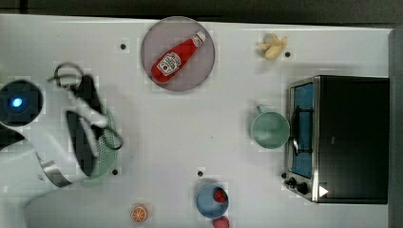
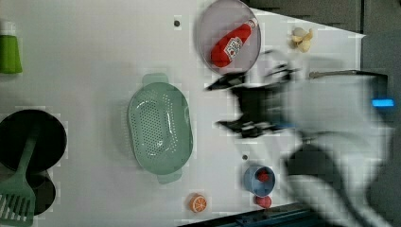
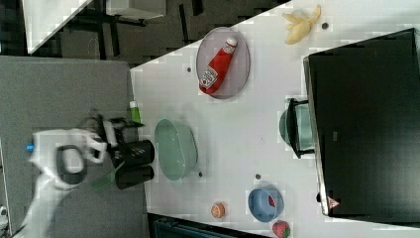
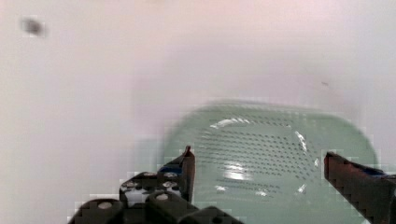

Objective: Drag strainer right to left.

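Standing at the top view's far left, the white arm leans over the strainer (image 1: 105,159) and hides most of it, so only a mint-green strip shows past the black claw (image 1: 90,124). Further right on the white tabletop (image 1: 190,123) come an orange slice (image 1: 139,213), a grey plate (image 1: 178,53) carrying a ketchup bottle (image 1: 177,56), a small blue bowl (image 1: 212,201) with a strawberry (image 1: 219,195) inside and another strawberry (image 1: 220,222) just beside it, a peeled banana (image 1: 273,46), a green mug (image 1: 269,129), and a black toaster oven (image 1: 349,138). The arm is smeared in the left view. There the strainer (image 2: 161,127) lies uncovered: a pale oval basket, perforated floor, small tabs at both ends. From the wrist, the claw (image 4: 261,175) hangs spread wide above the strainer (image 4: 271,154), gripping nothing.
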Available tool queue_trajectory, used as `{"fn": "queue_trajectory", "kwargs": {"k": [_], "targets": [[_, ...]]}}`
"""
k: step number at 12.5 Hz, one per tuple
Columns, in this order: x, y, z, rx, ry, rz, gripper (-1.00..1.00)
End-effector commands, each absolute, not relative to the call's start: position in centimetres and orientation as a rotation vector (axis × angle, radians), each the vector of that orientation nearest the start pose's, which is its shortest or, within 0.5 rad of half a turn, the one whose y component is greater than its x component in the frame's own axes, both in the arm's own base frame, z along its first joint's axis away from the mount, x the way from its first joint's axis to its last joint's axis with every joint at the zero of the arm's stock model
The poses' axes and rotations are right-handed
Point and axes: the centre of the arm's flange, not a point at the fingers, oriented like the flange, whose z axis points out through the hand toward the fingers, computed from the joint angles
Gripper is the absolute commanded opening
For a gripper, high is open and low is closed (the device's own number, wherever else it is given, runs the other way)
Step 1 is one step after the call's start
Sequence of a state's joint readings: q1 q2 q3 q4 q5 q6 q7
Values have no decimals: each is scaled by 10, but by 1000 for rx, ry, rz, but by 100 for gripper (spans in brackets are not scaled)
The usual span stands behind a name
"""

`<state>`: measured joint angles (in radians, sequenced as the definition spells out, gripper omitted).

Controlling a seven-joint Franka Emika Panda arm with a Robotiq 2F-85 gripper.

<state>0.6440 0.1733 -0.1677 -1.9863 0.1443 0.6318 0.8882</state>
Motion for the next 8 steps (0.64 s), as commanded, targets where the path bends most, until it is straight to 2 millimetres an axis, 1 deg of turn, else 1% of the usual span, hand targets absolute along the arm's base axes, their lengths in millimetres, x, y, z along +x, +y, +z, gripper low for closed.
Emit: {"fn": "queue_trajectory", "kwargs": {"k": [1, 2, 3, 4, 5, 6, 7, 8], "targets": [[550, 143, 473, -2509, 1669, 58, 100], [544, 104, 497, -2555, 1599, 55, 100], [536, 66, 516, -2618, 1513, 44, 100], [527, 29, 531, -2692, 1422, 25, 100], [518, -4, 543, -2762, 1349, 5, 100], [509, -32, 551, -2819, 1302, 0, 100], [500, -52, 558, -2843, 1291, -4, 100], [493, -67, 564, -2850, 1311, -9, 100]]}}
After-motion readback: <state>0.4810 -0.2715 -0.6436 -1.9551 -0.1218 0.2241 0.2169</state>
